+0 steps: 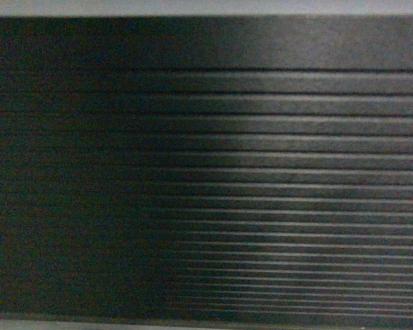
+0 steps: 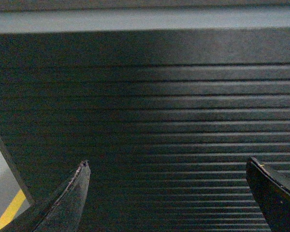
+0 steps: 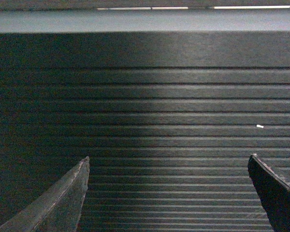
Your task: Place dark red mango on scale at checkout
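A: All three views are filled by the ribbed front of the checkout bench [image 1: 261,172]. I'd say the robot is parked close against it, with both arms low.

B: And the claws?

A: Left claw [image 2: 166,193] spread wide, empty. Right claw [image 3: 166,191] the same, touching nothing.

B: Mango? Scale?

A: Neither is in view; presumably up top.

No legible text, label, brand, number or sign appears in any view. The ribbed front of the checkout [image 1: 261,172] carries no readable marking.
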Controlling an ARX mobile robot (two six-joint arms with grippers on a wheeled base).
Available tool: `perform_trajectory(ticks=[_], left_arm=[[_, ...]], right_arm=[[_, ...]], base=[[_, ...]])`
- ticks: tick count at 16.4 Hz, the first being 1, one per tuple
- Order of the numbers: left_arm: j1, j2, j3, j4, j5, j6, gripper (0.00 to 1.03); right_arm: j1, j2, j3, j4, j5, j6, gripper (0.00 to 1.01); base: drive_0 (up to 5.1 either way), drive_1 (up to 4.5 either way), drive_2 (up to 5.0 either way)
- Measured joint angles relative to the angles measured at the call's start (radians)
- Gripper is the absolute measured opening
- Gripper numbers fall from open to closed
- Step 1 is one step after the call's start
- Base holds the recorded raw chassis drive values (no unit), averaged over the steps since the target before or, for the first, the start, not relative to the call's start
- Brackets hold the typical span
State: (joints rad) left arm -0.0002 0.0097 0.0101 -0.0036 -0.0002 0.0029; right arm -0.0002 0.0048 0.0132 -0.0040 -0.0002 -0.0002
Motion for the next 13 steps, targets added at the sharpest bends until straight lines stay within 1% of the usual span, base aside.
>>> perform_trajectory(ticks=[13], left_arm=[[0.0, 0.0, 0.0, -0.003, 0.0, 0.0, 0.98]], right_arm=[[0.0, 0.0, 0.0, -0.002, 0.0, 0.0, 0.98]], base=[[0.0, 0.0, 0.0]])
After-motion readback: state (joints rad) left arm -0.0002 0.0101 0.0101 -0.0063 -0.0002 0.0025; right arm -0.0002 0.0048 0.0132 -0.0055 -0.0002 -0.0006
